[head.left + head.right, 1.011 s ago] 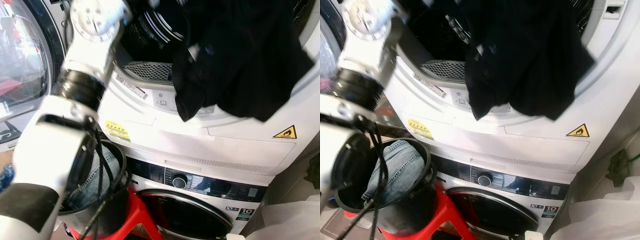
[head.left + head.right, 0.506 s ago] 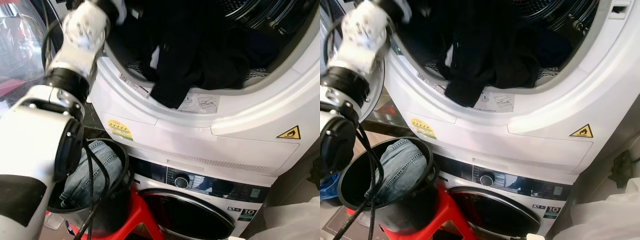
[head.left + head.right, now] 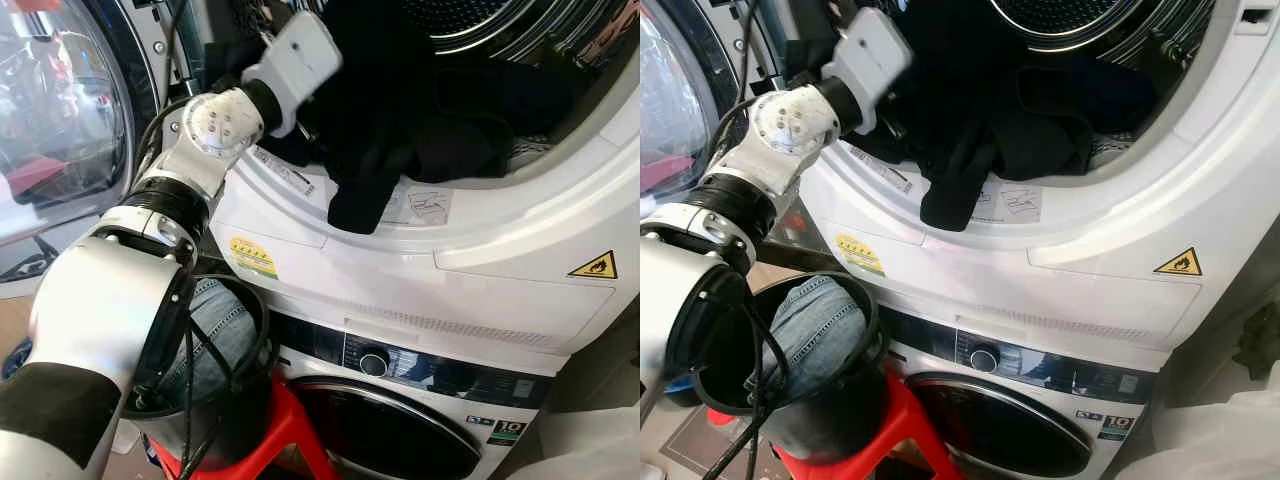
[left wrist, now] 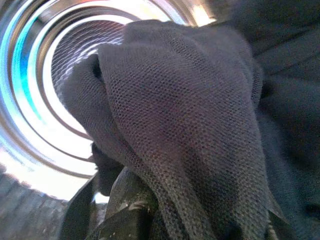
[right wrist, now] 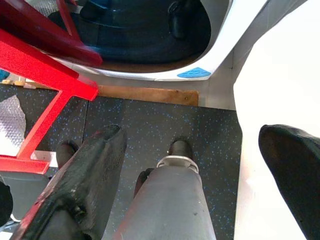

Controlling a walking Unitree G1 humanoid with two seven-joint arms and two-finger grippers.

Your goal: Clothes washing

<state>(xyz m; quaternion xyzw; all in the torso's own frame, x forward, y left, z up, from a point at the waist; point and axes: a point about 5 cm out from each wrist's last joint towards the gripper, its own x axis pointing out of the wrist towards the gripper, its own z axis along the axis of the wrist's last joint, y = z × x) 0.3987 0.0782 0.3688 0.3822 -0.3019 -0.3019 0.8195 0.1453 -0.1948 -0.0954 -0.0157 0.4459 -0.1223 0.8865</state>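
Two white front-loading machines are standing stacked: a dryer (image 3: 430,260) on top and a washer (image 3: 420,400) beneath it. The dryer's round door (image 3: 60,110) is standing open on the robot's left. A yellow triangular flame warning sticker (image 3: 593,266) is sitting on the dryer's front panel, and a yellow label (image 3: 252,257) with print too small to read is sitting lower left. White instruction stickers (image 3: 415,205) with small diagrams are lying on the door rim. On the washer's dark control strip a round dial (image 3: 374,362) is showing, and a badge (image 3: 506,432) at its right end is reading "10".

The left arm (image 3: 200,150) is reaching up into the dryer opening. Its gripper is buried in the dark clothes (image 3: 400,130) heaped at the mouth of the drum (image 3: 1080,15), one end hanging over the rim. In the left wrist view, dark mesh fabric (image 4: 190,130) is draping over the fingers (image 4: 125,210); how wide they are set I cannot tell.

A black bucket (image 3: 825,415) holding blue jeans (image 3: 815,325) is sitting on a red stool (image 3: 895,425) beside the washer.

The right gripper (image 5: 192,175) is hanging low over speckled dark flooring (image 5: 150,125), fingers spread apart, holding nothing.
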